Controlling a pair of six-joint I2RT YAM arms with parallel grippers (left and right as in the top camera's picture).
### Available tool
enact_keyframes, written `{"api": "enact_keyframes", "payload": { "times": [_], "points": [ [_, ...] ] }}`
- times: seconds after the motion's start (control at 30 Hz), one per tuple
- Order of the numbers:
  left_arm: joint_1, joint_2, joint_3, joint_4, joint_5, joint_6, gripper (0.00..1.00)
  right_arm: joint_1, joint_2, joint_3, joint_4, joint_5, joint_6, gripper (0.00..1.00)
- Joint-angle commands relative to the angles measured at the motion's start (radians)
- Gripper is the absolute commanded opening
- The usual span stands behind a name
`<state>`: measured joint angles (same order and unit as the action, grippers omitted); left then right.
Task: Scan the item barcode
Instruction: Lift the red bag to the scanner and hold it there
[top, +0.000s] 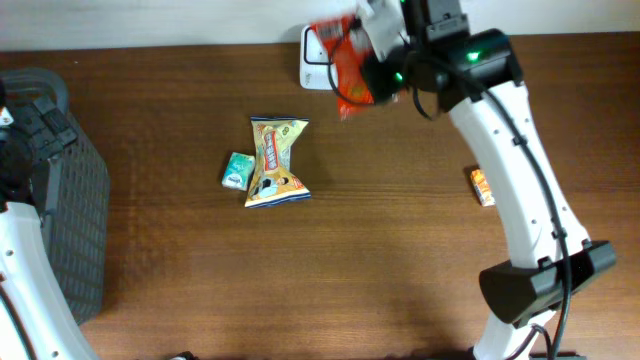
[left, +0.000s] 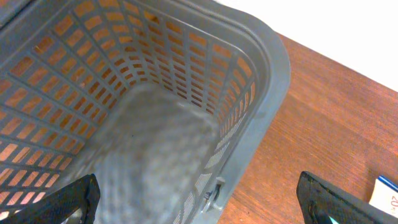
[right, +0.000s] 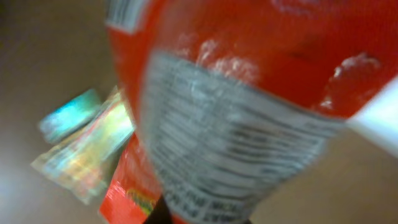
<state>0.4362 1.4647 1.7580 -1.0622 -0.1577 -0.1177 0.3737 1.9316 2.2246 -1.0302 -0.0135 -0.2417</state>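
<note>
only overhead, white scanner (top: 311, 66) beside red packet (top: 351, 78)

I saw the red-orange snack packet (top: 350, 78) held up and tilted, overlapping the white scanner (top: 314, 60) at the table's far edge. Close up it was blurred, its pale printed panel (right: 224, 143) facing the wrist camera.

The left claw (left: 199, 202) hangs over a grey mesh basket (left: 261, 81) whose walls close in below it. The red packet (top: 350, 78) held by the right claw (top: 362, 48) hangs just beside a white scanner (top: 312, 62) on its left; nearer the robot, a yellow snack bag (top: 275, 160) and green packet (top: 236, 170) lie leftward, a small orange item (top: 482, 186) rightward, bare table (top: 400, 250) between
</note>
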Motion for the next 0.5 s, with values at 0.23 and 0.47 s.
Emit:
{"api": "enact_keyframes", "payload": {
  "times": [0.23,0.47],
  "points": [
    [0.004,0.005,0.003,0.001,-0.004,-0.009,0.99,0.141,0.270,0.018,0.485,0.846,-0.442,0.04],
    [0.004,0.005,0.003,0.001,-0.004,-0.009,0.99,0.122,0.465,0.018,0.801,0.889,-0.915,0.04]
  ]
}}
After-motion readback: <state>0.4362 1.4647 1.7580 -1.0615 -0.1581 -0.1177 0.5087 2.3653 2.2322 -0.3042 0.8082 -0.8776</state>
